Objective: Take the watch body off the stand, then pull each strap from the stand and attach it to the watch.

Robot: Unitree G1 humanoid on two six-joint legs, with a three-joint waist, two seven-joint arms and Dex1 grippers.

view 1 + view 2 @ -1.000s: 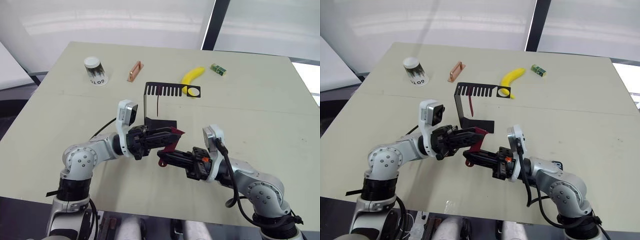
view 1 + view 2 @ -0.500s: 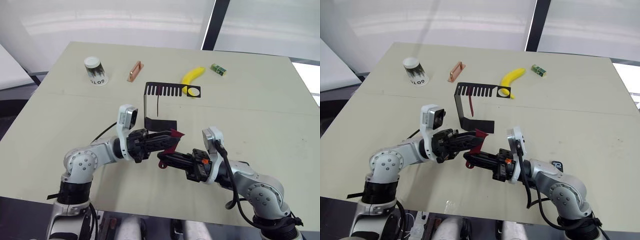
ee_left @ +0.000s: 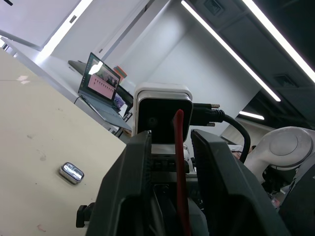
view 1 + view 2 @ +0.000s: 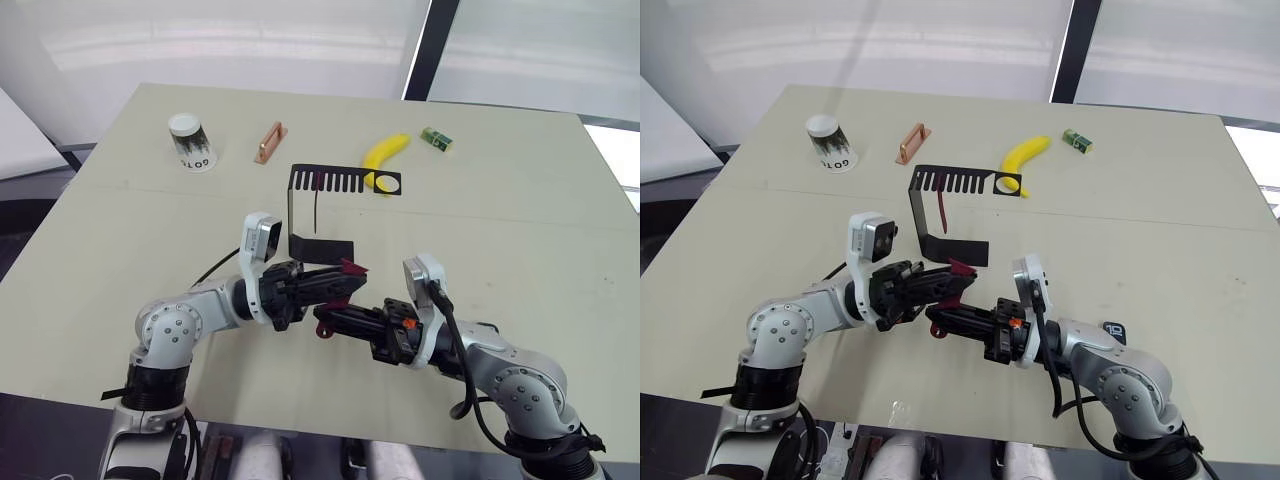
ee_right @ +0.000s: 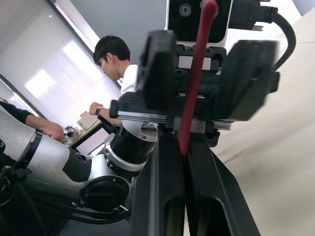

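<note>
- The left gripper (image 4: 338, 283) has barely moved; its fingers still lie just over the right one's tips.
- The left arm's elbow has swung in toward the table's near edge, and its wrist camera block has moved a little toward the stand (image 4: 318, 214).
- The strap (image 4: 347, 268) held between the two grippers shows less red than before: the broad folded flap seen a second ago has narrowed to a small tip beside the stand's base.
- The right gripper has barely shifted.
</note>
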